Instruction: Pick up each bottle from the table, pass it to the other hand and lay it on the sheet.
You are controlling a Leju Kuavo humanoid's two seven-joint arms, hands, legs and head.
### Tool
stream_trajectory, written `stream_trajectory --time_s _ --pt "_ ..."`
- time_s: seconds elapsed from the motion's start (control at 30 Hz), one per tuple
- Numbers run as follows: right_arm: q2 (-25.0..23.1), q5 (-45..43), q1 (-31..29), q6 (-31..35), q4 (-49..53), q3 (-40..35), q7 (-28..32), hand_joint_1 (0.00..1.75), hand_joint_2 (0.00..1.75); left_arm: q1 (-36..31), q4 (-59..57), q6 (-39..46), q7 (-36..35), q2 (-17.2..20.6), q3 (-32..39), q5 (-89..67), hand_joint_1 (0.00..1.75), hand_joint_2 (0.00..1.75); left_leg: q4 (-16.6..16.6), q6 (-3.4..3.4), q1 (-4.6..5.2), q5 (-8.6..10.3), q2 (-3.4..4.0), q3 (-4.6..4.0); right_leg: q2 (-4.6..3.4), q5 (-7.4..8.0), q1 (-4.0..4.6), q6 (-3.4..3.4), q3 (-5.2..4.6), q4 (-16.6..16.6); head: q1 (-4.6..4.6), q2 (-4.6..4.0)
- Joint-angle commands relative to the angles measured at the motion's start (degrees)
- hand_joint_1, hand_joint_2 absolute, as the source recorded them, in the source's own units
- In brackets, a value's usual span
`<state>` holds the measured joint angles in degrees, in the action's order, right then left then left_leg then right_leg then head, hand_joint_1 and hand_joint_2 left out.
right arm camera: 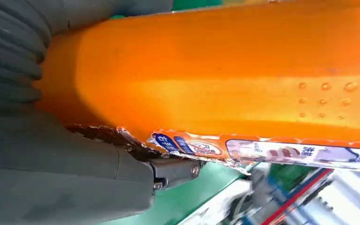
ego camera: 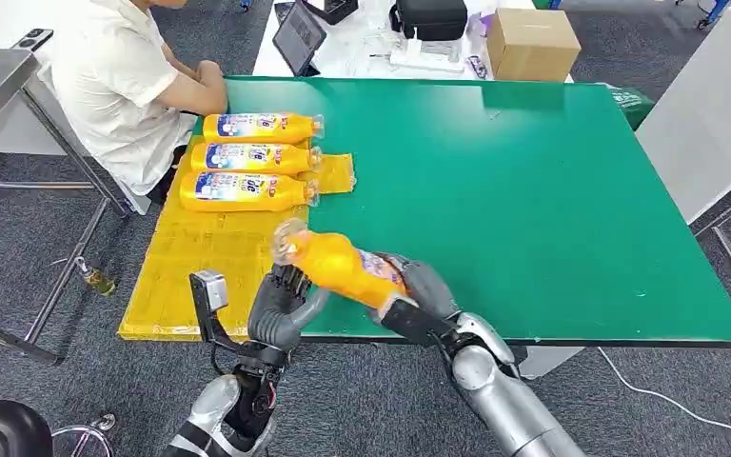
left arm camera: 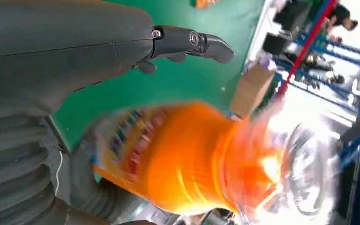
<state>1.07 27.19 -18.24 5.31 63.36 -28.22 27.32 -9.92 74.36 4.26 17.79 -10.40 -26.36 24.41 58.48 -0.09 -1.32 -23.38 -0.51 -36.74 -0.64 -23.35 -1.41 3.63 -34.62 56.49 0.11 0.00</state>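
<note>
person: a person (ego camera: 119, 81) in a light shirt sits at the far left corner of the bench, one arm resting on its edge
sheet: a yellow sheet (ego camera: 205, 262) lies flat on the left part of the green bench (ego camera: 533, 200); it reaches the near edge
laid bottles: three orange bottles (ego camera: 252, 157) lie on their sides in a row on the far part of the sheet, one just beside the next; the caps point to the right
left hand: the left hand (ego camera: 281, 307) is raised at the near edge of the bench, at the right border of the sheet; its fingers (left arm camera: 192, 43) are spread apart and hold nothing; they are just under the cap end of the held bottle; I cannot tell if they touch it
held bottle: one orange bottle (ego camera: 343, 265) is in the air over the near edge of the bench, tilted; the clear cap end is to the left and higher, beside the sheet; in the left wrist view it (left arm camera: 187, 159) is blurred
right hand: the right hand (ego camera: 419, 290) grips the lower end of the held bottle; the fingers are wrapped tight around the body near the label (right arm camera: 243, 150)
far things: a cardboard box (ego camera: 531, 43), a tablet (ego camera: 298, 36) and a black bag (ego camera: 430, 17) stand on a white surface behind the bench
</note>
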Motion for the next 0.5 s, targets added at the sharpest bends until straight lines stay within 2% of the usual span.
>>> stream_trajectory --time_s 0.03,0.2,0.27,0.37,0.43,0.5 --pt "-1.9 -1.5 -3.2 -1.1 -1.9 -7.1 1.3 1.75 1.75 -4.3 -4.1 0.9 -1.2 1.5 -2.4 -0.6 0.00 1.75 0.0 0.03 -0.02 -0.03 0.03 0.09 0.02 -0.02 0.04 -0.11 0.06 0.0 0.02 0.00" --pt "-1.5 -1.6 -3.2 -1.1 -1.7 -7.1 1.2 1.75 1.75 -4.4 -4.5 0.9 -1.2 1.5 -2.5 -0.6 0.00 1.75 0.0 0.11 -0.02 -0.12 0.09 0.33 0.03 -0.10 0.08 -0.21 0.28 0.0 0.00 0.00" --pt "-2.1 -2.7 -3.0 -1.5 -1.0 -7.3 2.5 1.75 1.75 -4.4 -5.1 1.6 -1.6 0.8 -1.8 0.5 0.00 1.75 0.0 0.07 0.00 -0.05 0.05 0.14 0.02 -0.05 0.03 -0.11 0.09 0.0 0.00 0.00" --pt "-3.4 -3.0 -2.4 -1.7 0.6 -9.0 2.7 1.59 1.75 -4.8 -6.0 1.3 -1.5 0.3 -2.2 1.4 0.00 1.75 0.0 0.08 -0.01 -0.09 0.13 0.18 -0.03 -0.07 0.05 -0.16 0.13 0.0 0.02 0.00" --pt "-3.5 -3.5 -3.0 -2.0 0.0 -10.9 2.0 1.55 1.75 -5.0 -5.1 0.5 -0.5 0.6 -3.6 1.5 0.00 1.75 0.0 0.07 -0.03 -0.09 0.10 0.14 -0.01 -0.07 0.07 -0.17 0.09 0.0 0.00 0.00" --pt "-3.1 -3.9 -3.9 -2.5 -2.2 -11.7 1.0 1.66 1.75 -4.5 -3.2 -0.2 0.6 1.1 -4.6 0.7 0.00 1.75 0.0 0.06 -0.02 -0.09 0.11 0.12 -0.02 -0.06 0.05 -0.16 0.07 0.0 0.02 0.00"
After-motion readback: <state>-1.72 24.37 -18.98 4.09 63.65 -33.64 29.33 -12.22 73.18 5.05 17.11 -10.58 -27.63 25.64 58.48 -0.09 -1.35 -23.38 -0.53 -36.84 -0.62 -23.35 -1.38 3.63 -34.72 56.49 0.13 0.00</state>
